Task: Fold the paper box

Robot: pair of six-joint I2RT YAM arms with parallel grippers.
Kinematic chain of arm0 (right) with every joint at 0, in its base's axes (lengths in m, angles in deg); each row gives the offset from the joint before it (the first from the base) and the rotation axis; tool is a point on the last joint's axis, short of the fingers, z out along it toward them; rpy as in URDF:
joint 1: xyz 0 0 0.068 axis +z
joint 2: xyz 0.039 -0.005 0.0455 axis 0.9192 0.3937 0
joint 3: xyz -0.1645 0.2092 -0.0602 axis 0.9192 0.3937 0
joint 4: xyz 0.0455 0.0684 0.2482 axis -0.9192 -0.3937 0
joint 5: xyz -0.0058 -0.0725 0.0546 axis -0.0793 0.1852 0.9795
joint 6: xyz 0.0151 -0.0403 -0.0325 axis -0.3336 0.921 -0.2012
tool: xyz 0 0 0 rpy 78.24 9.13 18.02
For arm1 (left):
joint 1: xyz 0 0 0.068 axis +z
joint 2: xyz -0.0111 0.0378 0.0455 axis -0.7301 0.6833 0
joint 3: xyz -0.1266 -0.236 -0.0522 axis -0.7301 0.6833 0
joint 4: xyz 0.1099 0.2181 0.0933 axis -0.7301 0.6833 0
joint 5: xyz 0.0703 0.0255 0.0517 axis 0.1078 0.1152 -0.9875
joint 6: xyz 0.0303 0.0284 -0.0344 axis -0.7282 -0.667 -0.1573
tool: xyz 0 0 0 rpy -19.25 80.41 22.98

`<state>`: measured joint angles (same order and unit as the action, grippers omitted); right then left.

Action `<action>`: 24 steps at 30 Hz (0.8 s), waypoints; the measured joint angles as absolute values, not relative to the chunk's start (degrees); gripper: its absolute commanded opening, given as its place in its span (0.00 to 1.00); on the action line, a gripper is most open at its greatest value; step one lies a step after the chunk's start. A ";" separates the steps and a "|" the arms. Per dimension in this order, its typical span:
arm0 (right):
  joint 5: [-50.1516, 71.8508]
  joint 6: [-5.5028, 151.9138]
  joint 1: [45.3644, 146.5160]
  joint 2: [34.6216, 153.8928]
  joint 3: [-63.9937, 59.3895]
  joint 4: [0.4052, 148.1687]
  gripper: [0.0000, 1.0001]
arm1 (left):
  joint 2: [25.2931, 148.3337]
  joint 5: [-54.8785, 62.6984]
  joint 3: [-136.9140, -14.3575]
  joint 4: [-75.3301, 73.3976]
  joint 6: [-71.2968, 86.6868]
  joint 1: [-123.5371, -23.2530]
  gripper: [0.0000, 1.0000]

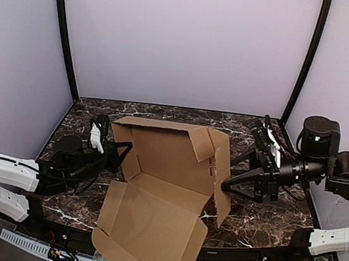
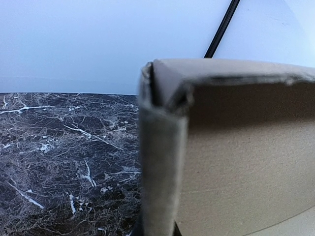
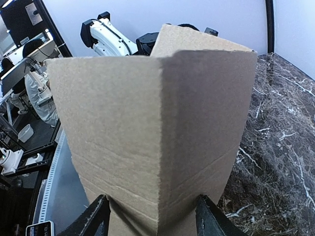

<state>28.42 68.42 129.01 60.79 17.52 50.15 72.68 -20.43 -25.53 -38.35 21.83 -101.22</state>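
Walls [image 1: 185, 43]: pale lavender panels around me, evenly lit | Black poles [image 1: 64, 34]: one rising at each back corner | Desk [image 1: 265, 218]: dark marble pattern, white veins | Near edge: white perforated rail [image 1: 27, 244]

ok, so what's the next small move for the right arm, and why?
Probably close the right fingers on the right side panel of the brown corrugated cardboard box. They stand open astride its edge, not gripping, while the left fingers are shut on the opposite wall, so the box looks braced.
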 measured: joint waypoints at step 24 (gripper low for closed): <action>15.46 67.33 129.03 74.74 15.86 50.87 0.55 | 79.13 -28.58 -27.04 -35.22 23.12 -100.50 0.01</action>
